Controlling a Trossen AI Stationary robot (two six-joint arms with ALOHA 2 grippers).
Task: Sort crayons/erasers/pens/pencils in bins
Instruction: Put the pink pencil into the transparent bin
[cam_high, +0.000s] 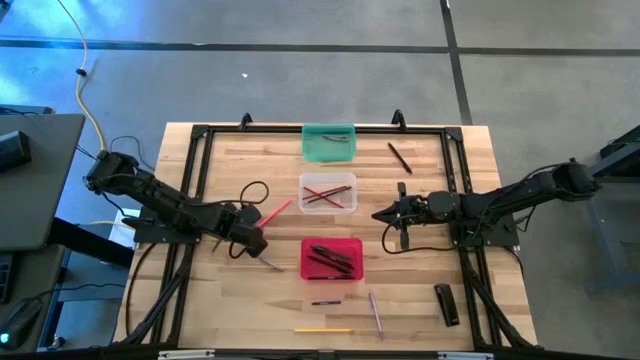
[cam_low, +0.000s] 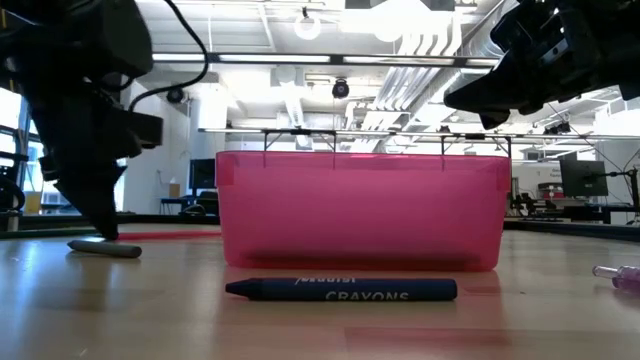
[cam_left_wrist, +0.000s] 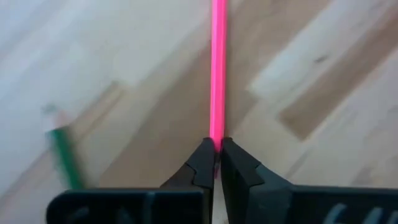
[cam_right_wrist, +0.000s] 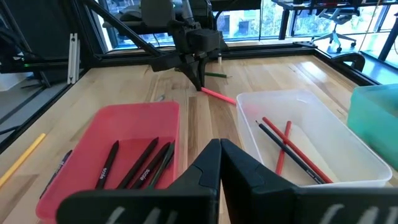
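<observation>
High view, left gripper: the left gripper (cam_high: 255, 237) is down on the table, left of the red bin (cam_high: 331, 258), its jaws closed on the near end of a pink pencil (cam_high: 276, 211).
High view, pencil axis: the stick runs on a slant from the jaws up toward the clear bin (cam_high: 328, 193), its far tip just short of that tub's left wall.
High view, nearer arm: the left one, already on the pencil; the right gripper (cam_high: 391, 214) hangs right of the clear bin, well apart from the stick, its jaws together and empty.
High view, other bin: a teal bin (cam_high: 328, 142) sits beyond the clear one.
Low view, contact: the left gripper (cam_low: 103, 228) reaches down to the wood; a grey stick (cam_low: 104, 249) lies at its foot and a blue crayon (cam_low: 342, 290) lies before the red bin (cam_low: 358, 211). The pencil hardly shows here.
Left wrist view, grip: the fingers (cam_left_wrist: 200, 165) pinch the pink pencil (cam_left_wrist: 217, 68) at its end, the shaft running straight ahead in line with them; a green pencil (cam_left_wrist: 64, 155) lies off to one side, untouched.
Right wrist view, goal: the clear bin (cam_right_wrist: 311, 137) already holds red and dark sticks, so the pencil likely belongs there; its free end (cam_right_wrist: 219, 94) points at that tub.
Right wrist view, judgement: lifting by one end lets the far tip droop, so it should clear the rim first.
</observation>
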